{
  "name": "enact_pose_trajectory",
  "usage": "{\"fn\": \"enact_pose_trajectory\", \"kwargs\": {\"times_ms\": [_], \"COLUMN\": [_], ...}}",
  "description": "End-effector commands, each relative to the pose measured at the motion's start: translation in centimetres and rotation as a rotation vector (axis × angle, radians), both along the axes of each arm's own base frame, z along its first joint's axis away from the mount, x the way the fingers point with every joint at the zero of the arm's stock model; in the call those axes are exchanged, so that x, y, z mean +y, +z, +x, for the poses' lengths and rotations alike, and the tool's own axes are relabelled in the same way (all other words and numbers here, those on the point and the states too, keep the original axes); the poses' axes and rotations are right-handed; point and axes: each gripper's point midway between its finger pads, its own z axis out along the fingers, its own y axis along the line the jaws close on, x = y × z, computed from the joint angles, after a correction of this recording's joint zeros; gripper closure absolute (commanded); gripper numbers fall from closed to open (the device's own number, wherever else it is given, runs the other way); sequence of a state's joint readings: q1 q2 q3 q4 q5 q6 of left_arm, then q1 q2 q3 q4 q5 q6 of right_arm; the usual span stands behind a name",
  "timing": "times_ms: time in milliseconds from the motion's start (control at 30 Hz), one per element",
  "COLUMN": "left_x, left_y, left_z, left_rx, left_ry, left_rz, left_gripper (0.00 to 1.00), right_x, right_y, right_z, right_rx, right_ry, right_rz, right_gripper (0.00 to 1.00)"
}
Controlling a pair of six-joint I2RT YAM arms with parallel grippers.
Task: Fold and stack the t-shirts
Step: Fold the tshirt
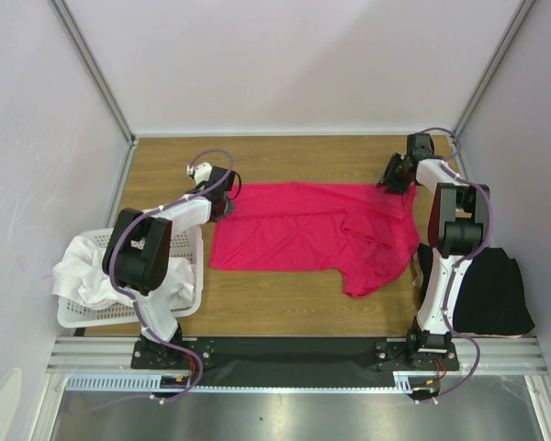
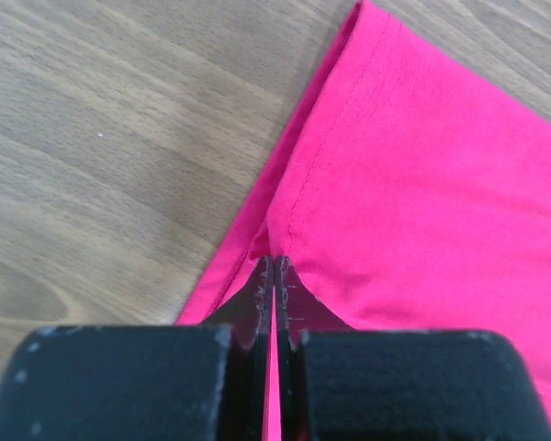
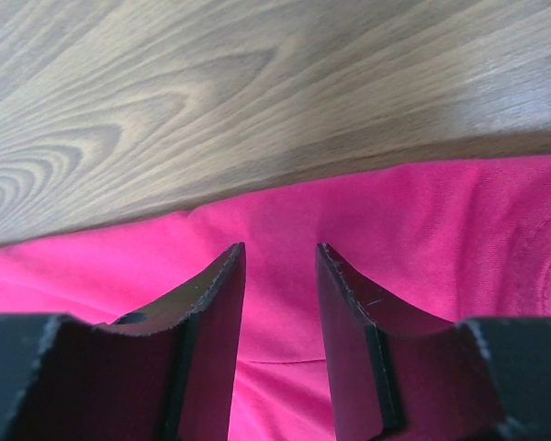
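With left gripper, jaws together, clamps crimson t-shirt at its far-left hem; holds right gripper, jaws apart, directly over its far-right edge.

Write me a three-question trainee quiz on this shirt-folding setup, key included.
1. True or false: the left gripper is shut on the pink t-shirt.
2. The right gripper is: A) open above the pink t-shirt, B) shut on it, C) out of view.
3. Fill in: the white shirts lie in the ____.
Key: 1 true; 2 A; 3 basket.
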State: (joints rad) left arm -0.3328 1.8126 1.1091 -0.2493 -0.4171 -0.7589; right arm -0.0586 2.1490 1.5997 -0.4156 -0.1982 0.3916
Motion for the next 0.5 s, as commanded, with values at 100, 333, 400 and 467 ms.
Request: {"fn": "enact_pose_trajectory", "kwargs": {"times_ms": [100, 333, 400, 467], "left_x": [1.2, 2.2, 2.5, 2.7], "left_y": [4.3, 4.7, 4.7, 5.0], "left_z": [1.8, 1.1, 0.9, 0.8], "left_rx": [-0.109, -0.11, -0.104, -0.105], "left_ry": [0.011, 0.024, 0.029, 0.027], "left_rz": [0.05, 0.089, 0.106, 0.115], "left_gripper": [1.0, 1.0, 1.0, 1.0], "right_x": [-1.2, -1.3, -1.3, -1.5], "right_y": [0.1, -0.1, -0.3, -0.3], "right_z": [0.3, 0.2, 0.1, 0.1], "right_rx": [0.0, 0.007, 0.013, 0.012], "right_ry": [-0.024, -0.027, -0.028, -0.032], "right_rz": [-0.019, -0.024, -0.025, -0.028], "right_gripper": [0.59, 0.59, 0.59, 0.59]}}
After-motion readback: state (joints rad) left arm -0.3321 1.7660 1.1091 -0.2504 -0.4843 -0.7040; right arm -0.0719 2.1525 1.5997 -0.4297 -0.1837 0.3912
